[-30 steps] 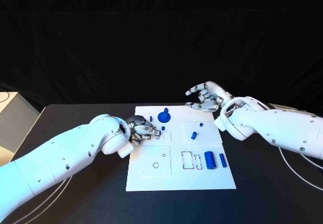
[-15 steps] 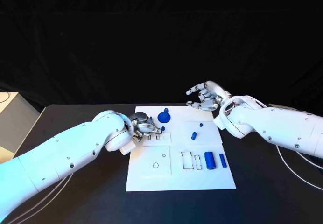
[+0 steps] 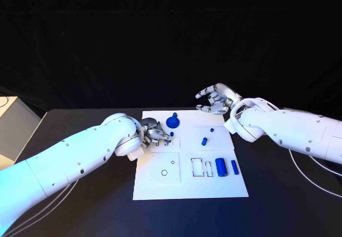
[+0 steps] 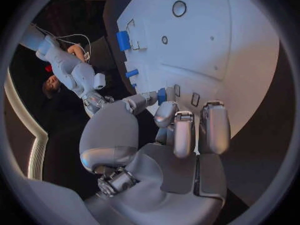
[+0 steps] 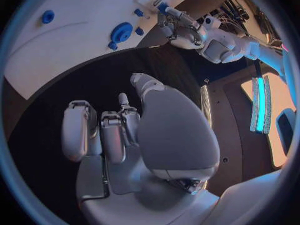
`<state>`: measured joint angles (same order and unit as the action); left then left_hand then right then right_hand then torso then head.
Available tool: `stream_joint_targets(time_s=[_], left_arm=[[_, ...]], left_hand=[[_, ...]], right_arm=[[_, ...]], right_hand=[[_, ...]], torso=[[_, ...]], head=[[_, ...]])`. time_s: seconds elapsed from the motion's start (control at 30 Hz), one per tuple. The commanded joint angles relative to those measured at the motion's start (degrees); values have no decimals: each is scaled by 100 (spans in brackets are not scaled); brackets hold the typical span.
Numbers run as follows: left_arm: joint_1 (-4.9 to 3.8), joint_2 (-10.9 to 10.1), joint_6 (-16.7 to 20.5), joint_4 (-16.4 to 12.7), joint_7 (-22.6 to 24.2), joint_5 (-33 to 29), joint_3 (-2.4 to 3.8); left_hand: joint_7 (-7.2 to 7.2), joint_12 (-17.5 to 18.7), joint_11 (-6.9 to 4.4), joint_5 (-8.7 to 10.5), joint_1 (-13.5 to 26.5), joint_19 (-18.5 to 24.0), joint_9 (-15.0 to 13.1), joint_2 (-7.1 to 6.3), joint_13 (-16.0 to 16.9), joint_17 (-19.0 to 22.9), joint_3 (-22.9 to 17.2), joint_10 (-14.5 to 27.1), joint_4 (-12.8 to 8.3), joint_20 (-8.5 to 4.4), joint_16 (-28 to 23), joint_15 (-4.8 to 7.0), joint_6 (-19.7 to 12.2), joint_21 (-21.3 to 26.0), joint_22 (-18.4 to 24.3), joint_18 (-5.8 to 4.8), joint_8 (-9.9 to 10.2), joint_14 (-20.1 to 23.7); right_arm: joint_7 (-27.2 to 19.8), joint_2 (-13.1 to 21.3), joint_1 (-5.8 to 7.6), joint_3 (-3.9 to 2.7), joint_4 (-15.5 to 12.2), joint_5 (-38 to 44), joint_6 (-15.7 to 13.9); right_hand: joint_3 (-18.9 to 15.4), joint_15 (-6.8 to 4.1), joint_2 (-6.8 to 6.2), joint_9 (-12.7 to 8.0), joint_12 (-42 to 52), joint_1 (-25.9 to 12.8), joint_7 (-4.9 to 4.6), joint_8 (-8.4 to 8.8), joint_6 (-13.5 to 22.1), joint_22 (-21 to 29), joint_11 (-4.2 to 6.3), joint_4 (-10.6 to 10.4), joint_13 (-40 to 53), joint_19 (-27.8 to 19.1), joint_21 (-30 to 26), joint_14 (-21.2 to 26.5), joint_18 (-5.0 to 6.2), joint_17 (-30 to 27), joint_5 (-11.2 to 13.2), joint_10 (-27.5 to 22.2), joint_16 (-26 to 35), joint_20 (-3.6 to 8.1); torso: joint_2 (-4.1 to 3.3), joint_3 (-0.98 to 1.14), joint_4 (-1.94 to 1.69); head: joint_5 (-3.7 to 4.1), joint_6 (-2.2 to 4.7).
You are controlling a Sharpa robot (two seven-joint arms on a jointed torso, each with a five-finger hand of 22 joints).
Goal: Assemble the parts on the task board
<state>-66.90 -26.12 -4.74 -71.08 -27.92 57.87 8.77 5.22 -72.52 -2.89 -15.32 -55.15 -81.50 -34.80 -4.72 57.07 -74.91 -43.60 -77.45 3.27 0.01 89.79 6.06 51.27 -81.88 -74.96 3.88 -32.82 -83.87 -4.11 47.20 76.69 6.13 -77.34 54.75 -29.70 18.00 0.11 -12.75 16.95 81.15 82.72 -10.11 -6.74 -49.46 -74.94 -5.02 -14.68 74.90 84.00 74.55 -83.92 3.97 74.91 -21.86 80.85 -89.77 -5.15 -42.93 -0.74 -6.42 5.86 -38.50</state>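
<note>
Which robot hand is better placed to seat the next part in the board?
Probably the left. The left robot hand is over the board and pinches a small blue part near the small slots. The right robot hand hangs empty beyond the board's far edge.

A robotics lab: a black desk [image 3: 85,207] under a black backdrop [image 3: 171,44], with a white task board [image 3: 191,190] at the desk's middle.

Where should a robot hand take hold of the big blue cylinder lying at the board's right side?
Pinch the large blue cylinder across its middle, coming from above. It appears to lie flat with its long sides free: an empty slot on one side, a thinner blue peg apart on the other.
</note>
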Motion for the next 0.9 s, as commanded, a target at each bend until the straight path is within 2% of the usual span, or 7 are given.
stream_joint_targets(time_s=[0.03, 0.17, 0.33, 0.67, 0.9], left_arm=[[-24, 44, -220, 45, -83, 335, -13], [-32, 73, -286, 84, -91, 492, -31], [-34, 92, -308, 95, -92, 572, -43], [-32, 56, -133, 18, -69, 680, -48], [-30, 34, 36, -25, -53, 764, -47]], left_hand=[[-606, -22, -133, 30, -30, -41, -1662, 108, 11, -1509, 60, -178, 3, 3, 21, 45, 676, -27, -48, -60, -1505, -613], [-624, -32, -145, 71, -6, -50, -1665, 128, 42, -1509, 175, -223, -12, -2, 21, 49, 752, -34, -63, -63, -1498, -613], [-634, -40, -151, 71, 27, -66, -1663, 159, 67, -1509, 253, -257, -6, -5, 21, 50, 810, -47, -89, -70, -1490, -613], [-650, -4, -160, 25, -30, -75, -1673, 179, 18, -1509, 295, -269, -132, -10, 21, 54, 849, -55, -105, -73, -1477, -613], [-653, 10, -164, -20, -63, -78, -1679, 211, 4, -1509, 286, -276, -221, -13, 21, 56, 859, -58, -111, -74, -1466, -613]], right_arm=[[-21, -25, -8, 0, 39, 8, 136], [-17, -43, -14, 3, 72, 17, 148], [-10, -62, -21, 6, 112, 22, 163], [5, -68, -26, 9, 135, 35, 189], [6, -73, -28, 10, 135, 39, 201]], right_hand=[[44, 20, -52, -8, -6, 6, -4, 24, -47, -130, -4, -10, 664, 216, 14, -608, -45, 1509, -29, -20, -23, -48], [52, 20, -54, -9, -4, 5, -5, 26, -47, -128, -4, -10, 665, 215, 12, -608, -45, 1509, -41, -18, -23, -48], [70, 20, -59, -10, -4, 2, -5, 29, -49, -130, -4, -9, 664, 216, 13, -608, -45, 1509, -67, -19, -23, -48], [100, 21, -62, -11, -1, -5, -6, 33, -54, -132, -4, -8, 664, 216, 14, -608, -45, 1509, -108, -17, -23, -48], [111, 21, -65, -11, -2, -13, -6, 33, -59, -135, -5, -11, 661, 216, 17, -608, -46, 1509, -126, -19, -23, -48]], torso=[[5, 0, 1], [3, -3, 3], [-2, -5, 0], [-8, -12, -6], [-7, -7, -3]], head=[[-6, -5], [-6, -32], [-2, -19], [1, -31], [3, -46]])
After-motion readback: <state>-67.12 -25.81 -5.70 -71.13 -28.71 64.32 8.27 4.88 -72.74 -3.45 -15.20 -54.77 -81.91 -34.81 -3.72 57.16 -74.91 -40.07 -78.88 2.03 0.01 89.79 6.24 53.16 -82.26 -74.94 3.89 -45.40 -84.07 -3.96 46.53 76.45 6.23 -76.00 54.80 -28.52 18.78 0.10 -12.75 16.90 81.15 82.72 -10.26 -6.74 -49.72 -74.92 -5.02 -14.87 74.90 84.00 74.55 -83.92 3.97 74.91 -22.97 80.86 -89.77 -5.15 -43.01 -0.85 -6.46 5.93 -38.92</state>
